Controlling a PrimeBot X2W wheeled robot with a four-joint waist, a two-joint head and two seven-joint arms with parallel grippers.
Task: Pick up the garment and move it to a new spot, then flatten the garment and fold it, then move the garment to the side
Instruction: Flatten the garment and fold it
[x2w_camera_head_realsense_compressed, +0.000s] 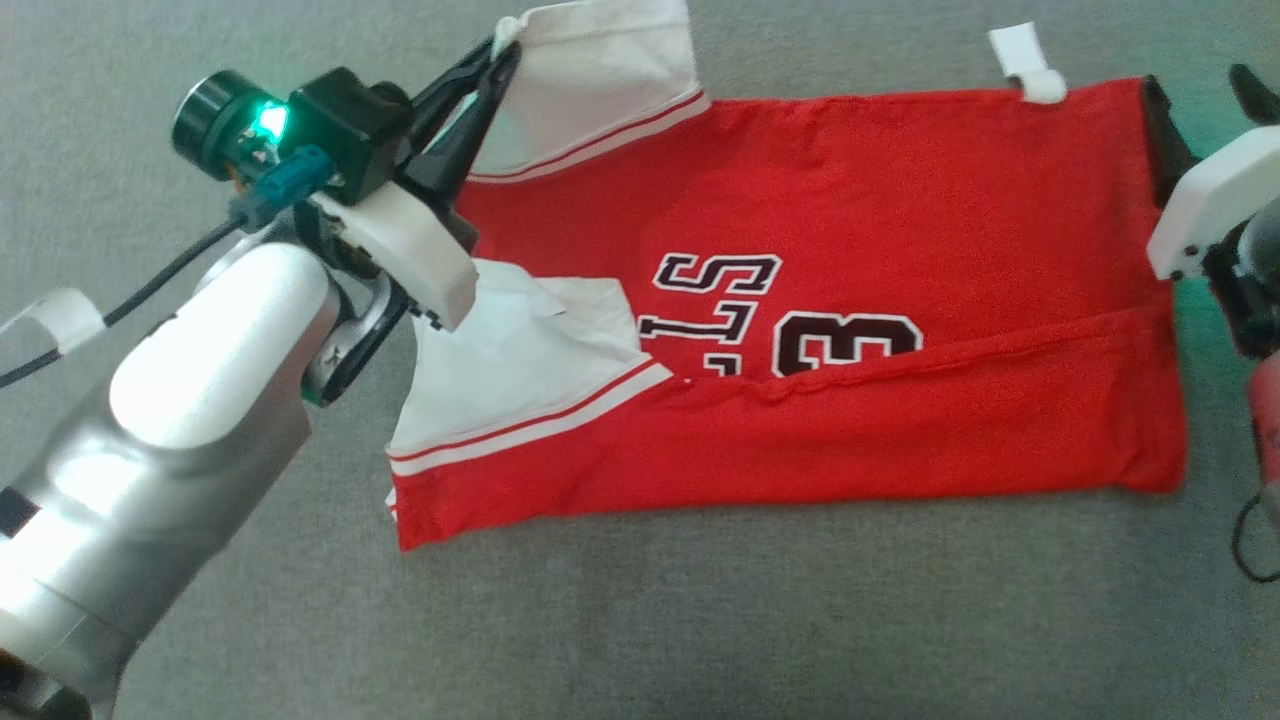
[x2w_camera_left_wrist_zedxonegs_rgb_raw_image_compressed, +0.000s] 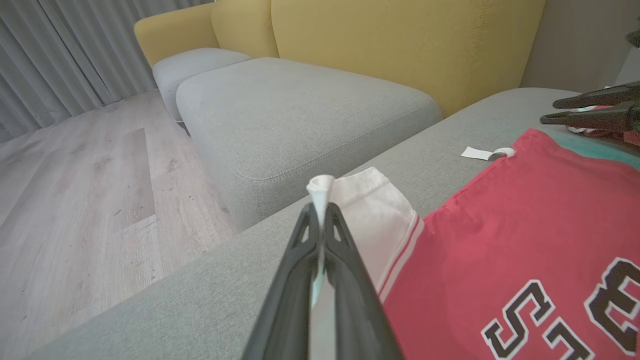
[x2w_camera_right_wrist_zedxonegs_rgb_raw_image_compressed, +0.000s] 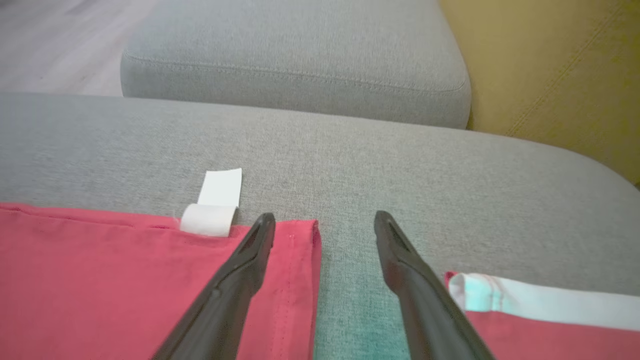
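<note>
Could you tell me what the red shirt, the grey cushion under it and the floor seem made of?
The red shirt looks like soft matte cotton knit, folding limply; the grey cushion woven upholstery cloth, weave showing; the floor pale wood-look planks with grain, perhaps laminate.

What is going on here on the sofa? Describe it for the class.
A two-armed robot is partway through folding a red jersey that lies on a grey sofa cushion, with the near long side already folded over. The left gripper is shut on the edge of the far white sleeve. The right gripper is open at the jersey's hem corner and holds nothing.
</note>
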